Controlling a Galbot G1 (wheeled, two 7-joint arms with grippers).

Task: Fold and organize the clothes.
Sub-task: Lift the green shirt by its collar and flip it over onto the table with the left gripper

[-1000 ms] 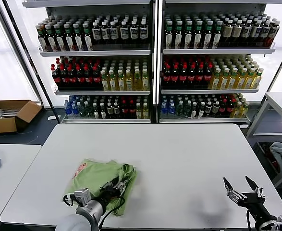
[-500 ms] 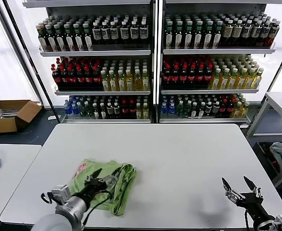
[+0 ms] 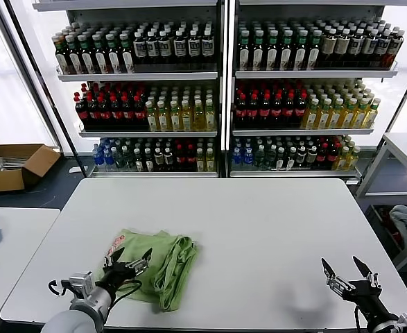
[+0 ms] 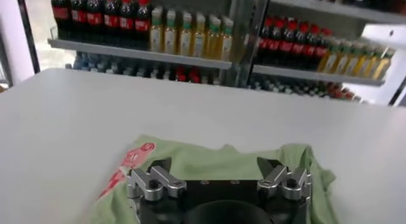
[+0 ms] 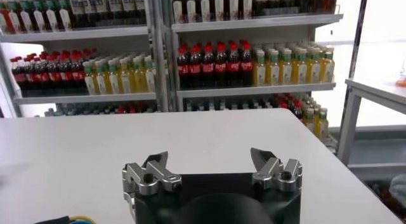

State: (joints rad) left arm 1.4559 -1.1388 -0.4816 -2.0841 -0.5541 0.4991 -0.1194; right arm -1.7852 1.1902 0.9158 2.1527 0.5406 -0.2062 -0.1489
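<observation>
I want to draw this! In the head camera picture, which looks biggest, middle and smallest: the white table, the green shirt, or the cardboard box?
1. White table, by far the largest.
2. Green shirt.
3. Cardboard box, though it sits farther away and is cut off at the edge, so it looks close to the shirt.

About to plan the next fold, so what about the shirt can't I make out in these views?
- Green shirt, head view: near-left part hidden behind the open left pincer.
- Red print, left wrist view: too small to read; the shirt's near edge is hidden by the pincer body.
- Right wrist view: no shirt; open right pincer only.
</observation>
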